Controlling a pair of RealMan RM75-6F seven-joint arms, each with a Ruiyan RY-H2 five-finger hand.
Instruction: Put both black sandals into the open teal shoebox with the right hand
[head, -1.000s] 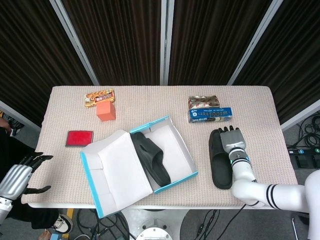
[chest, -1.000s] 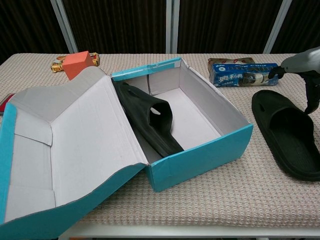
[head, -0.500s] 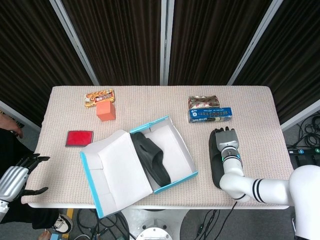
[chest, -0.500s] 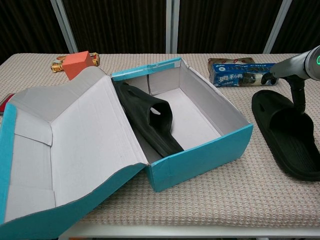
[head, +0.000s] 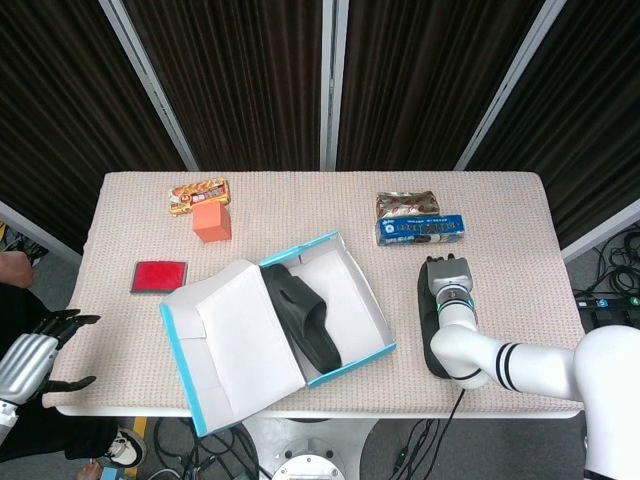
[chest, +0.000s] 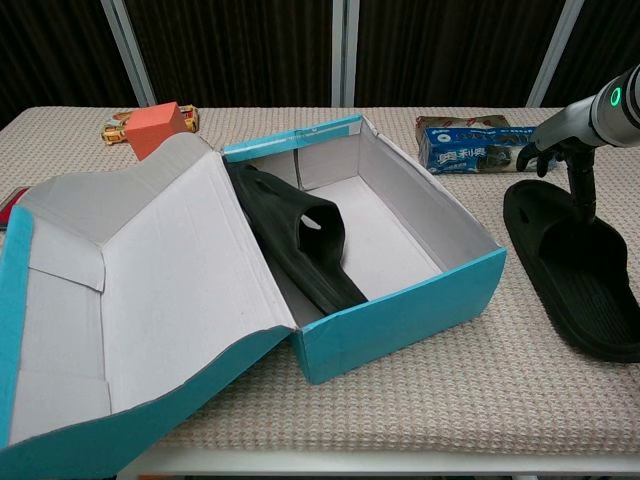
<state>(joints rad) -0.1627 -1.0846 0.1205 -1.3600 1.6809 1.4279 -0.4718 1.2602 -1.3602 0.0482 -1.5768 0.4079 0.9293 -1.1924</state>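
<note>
The open teal shoebox (head: 330, 241) (chest: 400, 318) sits mid-table with its lid folded out to the left. One black sandal (head: 305, 315) (chest: 300, 240) leans inside it along the left wall. The other black sandal (head: 424, 305) (chest: 580, 270) lies flat on the table right of the box. My right hand (head: 447, 276) (chest: 560, 135) hovers over that sandal's far end, fingers pointing down and apart, and one fingertip (chest: 579, 195) reaches the sandal's upper part. The arm hides most of this sandal in the head view. My left hand (head: 35, 352) hangs with fingers spread, off the table's front left corner.
A blue biscuit pack (head: 420, 230) (chest: 480, 148) and a brown packet (head: 407, 204) lie just behind the loose sandal. An orange block (head: 211, 222) (chest: 155, 125), a snack bar pack (head: 199, 193) and a flat red case (head: 158, 276) are at the left.
My right hand shifted left and turned to centre over the loose sandal's far end, fingers now reaching down to it. The left hand sank slightly lower at the frame's edge.
</note>
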